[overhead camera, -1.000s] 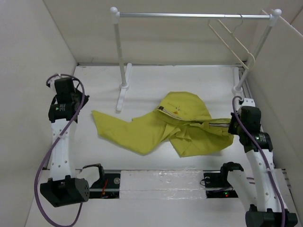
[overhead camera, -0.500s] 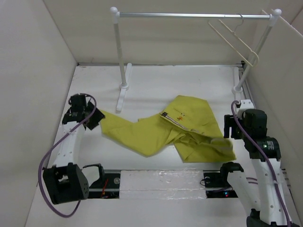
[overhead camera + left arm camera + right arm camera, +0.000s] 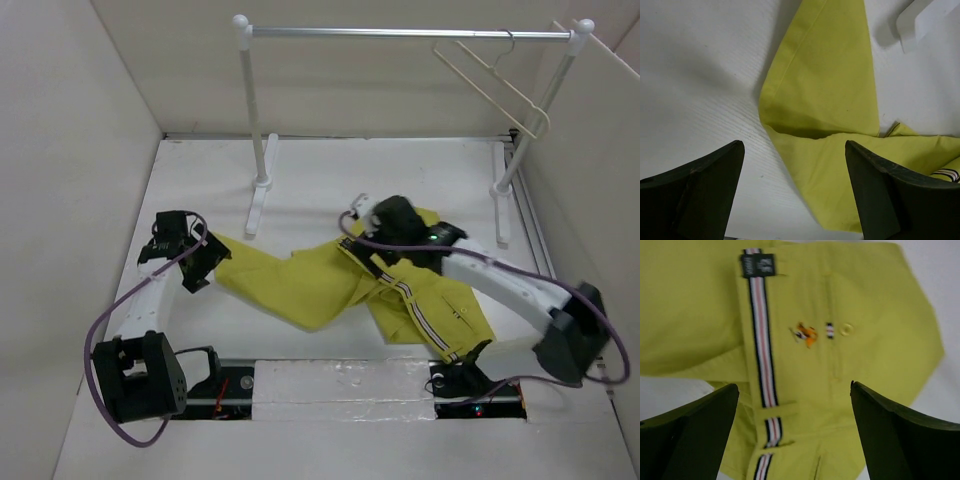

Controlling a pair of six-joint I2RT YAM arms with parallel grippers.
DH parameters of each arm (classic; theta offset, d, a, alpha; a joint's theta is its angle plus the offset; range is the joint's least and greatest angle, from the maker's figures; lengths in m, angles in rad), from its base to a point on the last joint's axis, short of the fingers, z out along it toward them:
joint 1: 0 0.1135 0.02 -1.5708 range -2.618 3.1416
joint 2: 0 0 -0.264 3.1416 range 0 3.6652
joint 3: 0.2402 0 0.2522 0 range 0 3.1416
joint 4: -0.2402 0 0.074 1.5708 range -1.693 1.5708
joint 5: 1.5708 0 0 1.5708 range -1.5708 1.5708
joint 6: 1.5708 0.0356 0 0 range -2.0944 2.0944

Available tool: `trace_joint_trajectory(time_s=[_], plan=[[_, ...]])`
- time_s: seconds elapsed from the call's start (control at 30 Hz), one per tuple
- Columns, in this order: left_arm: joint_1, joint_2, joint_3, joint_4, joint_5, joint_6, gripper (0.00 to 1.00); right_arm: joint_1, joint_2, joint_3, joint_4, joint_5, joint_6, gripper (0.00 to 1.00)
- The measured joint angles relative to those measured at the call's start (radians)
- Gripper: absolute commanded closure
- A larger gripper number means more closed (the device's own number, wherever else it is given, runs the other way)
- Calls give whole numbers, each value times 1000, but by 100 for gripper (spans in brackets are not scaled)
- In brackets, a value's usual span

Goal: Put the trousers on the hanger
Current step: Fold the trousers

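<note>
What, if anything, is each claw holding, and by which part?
Nothing. The left claw and right claw both stand open over the mustard-yellow cloth trousers, gripping no part.

I'm seeing a silver metal rail on white posts (image 3: 400, 33) standing on the white tabletop (image 3: 330, 170). Cream walls (image 3: 60, 90) are enclosing it.

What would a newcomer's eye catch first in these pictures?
The mustard-yellow trousers lie spread in the middle of the white table. The cream hanger hangs empty on the rail at the back right. The left gripper and right gripper hover above the cloth, jaws open.
</note>
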Motion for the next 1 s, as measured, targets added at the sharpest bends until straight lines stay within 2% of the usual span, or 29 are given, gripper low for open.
trace_joint_trajectory(time_s=[0.1, 0.17, 0.3, 0.43, 0.47, 0.5, 0.53, 0.57, 0.6, 0.63, 0.67, 0.77, 0.83, 0.93, 1.0], plan=[[0, 42, -27, 22, 16, -18, 23, 156, 271, 106, 32, 90, 4, 0], [0, 61, -58, 37, 31, -34, 23, 212, 398, 166, 53, 127, 5, 0], [0, 64, -131, 60, 61, -69, 24, 243, 525, 225, 84, 204, 19, 0], [0, 112, -164, 100, 71, -100, 31, 241, 607, 268, 96, 291, 20, 5], [0, 127, -159, 106, 77, -110, 33, 241, 630, 279, 99, 317, 22, 19], [0, 139, -155, 121, 80, -118, 35, 242, 653, 292, 99, 346, 26, 26], [1, 151, -151, 138, 82, -126, 44, 242, 676, 303, 100, 377, 32, 35], [2, 163, -147, 158, 85, -133, 57, 242, 697, 311, 100, 408, 39, 65], [2, 175, -146, 182, 85, -141, 76, 242, 711, 317, 99, 429, 44, 82], [2, 190, -145, 207, 85, -146, 100, 243, 721, 320, 97, 455, 50, 94], [2, 205, -145, 227, 82, -150, 100, 243, 725, 325, 89, 476, 57, 100], [0, 220, -119, 231, 87, -148, 100, 249, 705, 354, 58, 529, 78, 100], [-1, 205, -66, 203, 74, -140, 100, 260, 634, 355, 33, 562, 79, 100], [0, 138, 23, 150, 2, -115, 100, 301, 429, 351, -42, 571, 72, 100], [0, 38, 147, 130, -34, -106, 100, 348, 252, 363, -85, 560, 72, 100]])
